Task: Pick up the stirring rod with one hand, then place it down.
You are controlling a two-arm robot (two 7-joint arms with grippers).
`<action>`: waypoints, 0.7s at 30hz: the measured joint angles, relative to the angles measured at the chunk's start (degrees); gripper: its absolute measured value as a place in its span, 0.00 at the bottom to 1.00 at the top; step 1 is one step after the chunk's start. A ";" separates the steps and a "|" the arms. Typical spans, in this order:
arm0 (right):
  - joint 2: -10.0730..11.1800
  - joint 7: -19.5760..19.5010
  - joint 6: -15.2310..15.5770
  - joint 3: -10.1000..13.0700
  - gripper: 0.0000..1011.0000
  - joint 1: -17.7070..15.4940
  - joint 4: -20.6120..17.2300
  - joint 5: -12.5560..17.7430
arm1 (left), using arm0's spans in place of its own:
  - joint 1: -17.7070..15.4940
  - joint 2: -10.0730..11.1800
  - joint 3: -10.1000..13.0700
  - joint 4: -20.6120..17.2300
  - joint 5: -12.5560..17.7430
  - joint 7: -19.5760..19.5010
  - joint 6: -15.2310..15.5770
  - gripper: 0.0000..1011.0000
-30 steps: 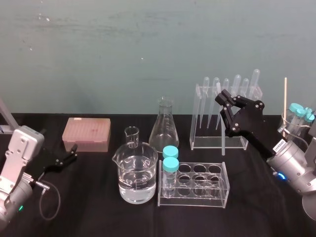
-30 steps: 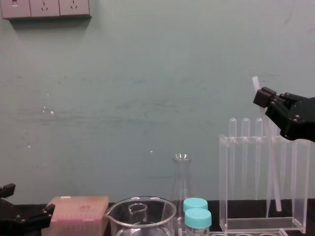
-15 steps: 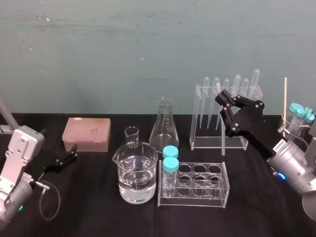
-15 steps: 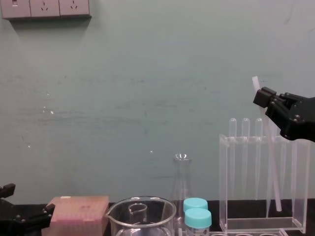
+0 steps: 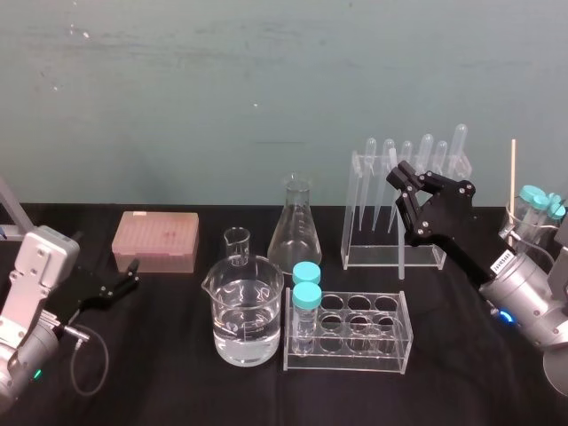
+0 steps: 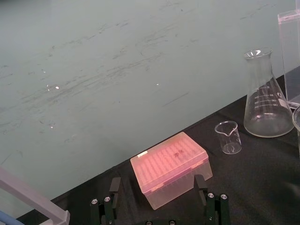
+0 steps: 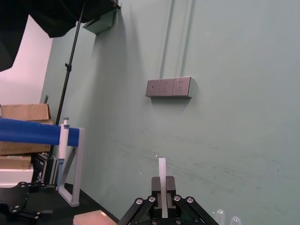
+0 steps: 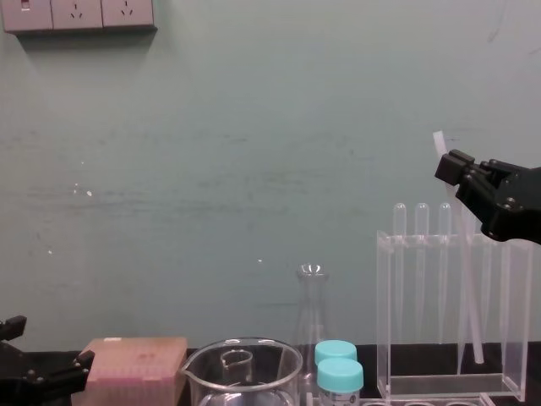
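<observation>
Right gripper (image 5: 398,182) clamped on the stirring rod (image 5: 401,253).
Head view: the rod hangs below the gripper, in front of the clear rack (image 5: 355,222). Chest view: it slants, tip above the fingers (image 8: 456,167), the rest below. Right wrist view: its tip juts out between them. Left gripper (image 6: 157,183) rests spread wide, the pink box (image 6: 169,168) just ahead.

No legible text anywhere. White sticker (image 5: 500,261) on the right arm (image 5: 524,297), print too small to read. Printed scale marks on the cone-shaped flask (image 6: 268,110), figures too faint to make out.
</observation>
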 joint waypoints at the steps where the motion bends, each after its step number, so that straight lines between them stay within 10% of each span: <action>1: 0.00 0.00 0.00 0.00 0.06 0.00 0.00 0.00 | 0.00 0.00 0.00 0.00 0.00 0.00 0.00 0.99; 21: 0.00 0.00 0.00 0.00 0.06 0.00 0.00 0.00 | 0.00 0.00 0.00 0.00 0.00 0.00 0.00 0.99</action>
